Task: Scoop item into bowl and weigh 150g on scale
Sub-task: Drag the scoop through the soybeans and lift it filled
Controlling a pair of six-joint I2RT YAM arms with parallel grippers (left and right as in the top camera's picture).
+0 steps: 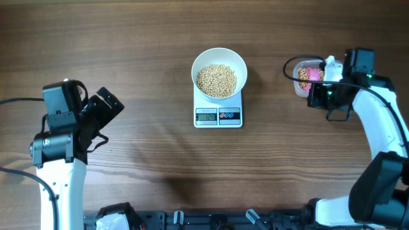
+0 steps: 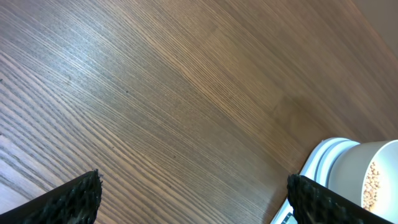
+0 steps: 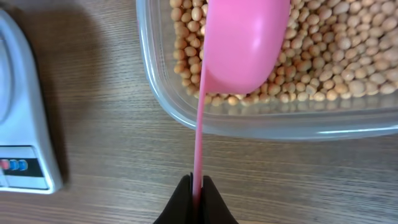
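Note:
The white bowl (image 1: 219,73) stands on the white scale (image 1: 218,115) at the table's middle and holds a heap of tan beans (image 1: 216,80). My right gripper (image 3: 197,182) is shut on the thin handle of a pink scoop (image 3: 244,43). The scoop's cup lies over the beans (image 3: 336,68) inside a clear plastic tub (image 3: 261,121) at the right of the table. In the overhead view the scoop (image 1: 312,74) shows pink in the tub (image 1: 299,76). My left gripper (image 2: 194,198) hangs open over bare wood at the left, its fingertips (image 2: 74,198) wide apart, the bowl (image 2: 367,177) at its right.
The scale's edge (image 3: 18,118) with its button panel lies left of the tub in the right wrist view. The left arm (image 1: 64,128) stands at the table's left side, the right arm (image 1: 380,128) along the right edge. Dark equipment lines the front edge (image 1: 192,220).

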